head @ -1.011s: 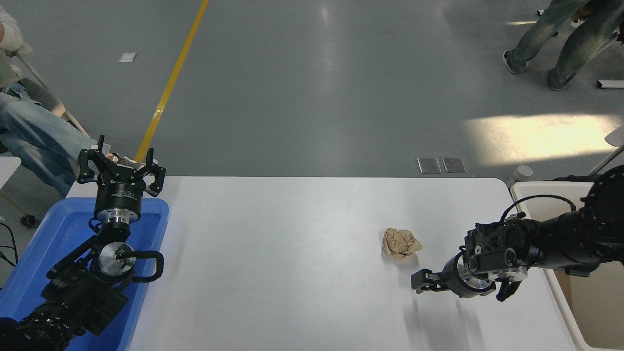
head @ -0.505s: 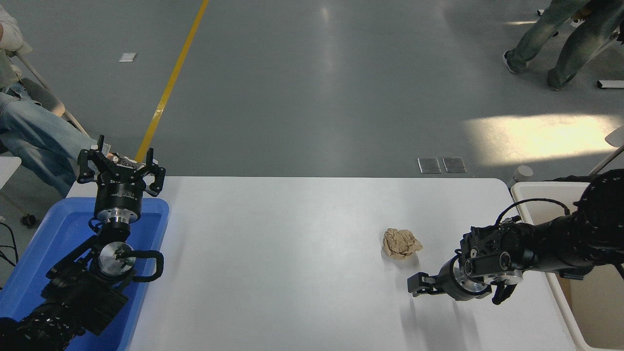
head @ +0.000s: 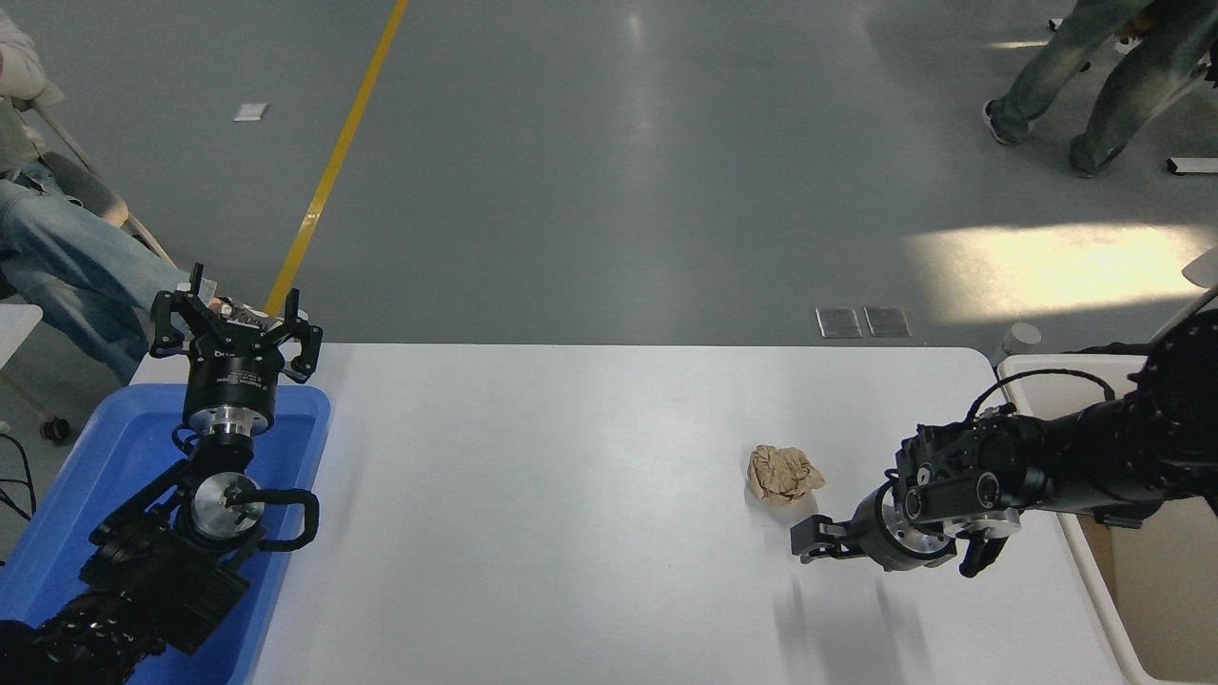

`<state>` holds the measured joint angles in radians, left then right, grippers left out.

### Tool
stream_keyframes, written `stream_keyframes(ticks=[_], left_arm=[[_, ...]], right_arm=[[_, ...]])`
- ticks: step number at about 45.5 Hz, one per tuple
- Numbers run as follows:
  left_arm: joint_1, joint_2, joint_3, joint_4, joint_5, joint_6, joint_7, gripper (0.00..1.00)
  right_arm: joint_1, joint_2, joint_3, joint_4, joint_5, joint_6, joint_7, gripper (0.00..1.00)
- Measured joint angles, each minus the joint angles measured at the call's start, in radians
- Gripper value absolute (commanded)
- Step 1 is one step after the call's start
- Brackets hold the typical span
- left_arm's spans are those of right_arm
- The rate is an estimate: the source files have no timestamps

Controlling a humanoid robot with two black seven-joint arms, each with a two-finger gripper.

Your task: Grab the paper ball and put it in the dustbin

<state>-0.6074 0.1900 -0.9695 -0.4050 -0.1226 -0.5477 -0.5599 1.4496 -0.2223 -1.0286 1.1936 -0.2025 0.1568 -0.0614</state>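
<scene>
Head view | paper ball [head: 783, 474] on table [head: 571, 533]; dustbin [head: 1156, 571] holds nothing visible

Your crumpled tan paper ball [head: 783, 474] lies on the desk; the cream dustbin [head: 1047, 385] stands at its 3 o'clock.

The right arm [head: 1094, 466] comes in from the right edge, stretched nearly level and pointing toward the left. Its wrist is turned so the right gripper [head: 809, 540] points leftward, low over the table's right half; its fingers are spread. The left arm [head: 152, 561] rises from the lower left corner, its wrist pointing away from the camera, and the left gripper [head: 233, 319] holds its fingers spread wide near the table's far left corner.
</scene>
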Motion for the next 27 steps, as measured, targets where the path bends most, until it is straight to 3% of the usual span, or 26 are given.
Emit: stream_keyframes(ticks=[15,27], left_arm=[[0.000,0.000,0.000,0.000,0.000,0.000,0.000,0.99],[0.000,0.000,0.001,0.000,0.000,0.000,0.000,0.99]], right_arm=[[0.332,-0.110,-0.100,0.225,0.002,0.053,0.000,1.00],[0.563,-0.135,-0.189,0.348,0.014,0.117,0.000,1.00]])
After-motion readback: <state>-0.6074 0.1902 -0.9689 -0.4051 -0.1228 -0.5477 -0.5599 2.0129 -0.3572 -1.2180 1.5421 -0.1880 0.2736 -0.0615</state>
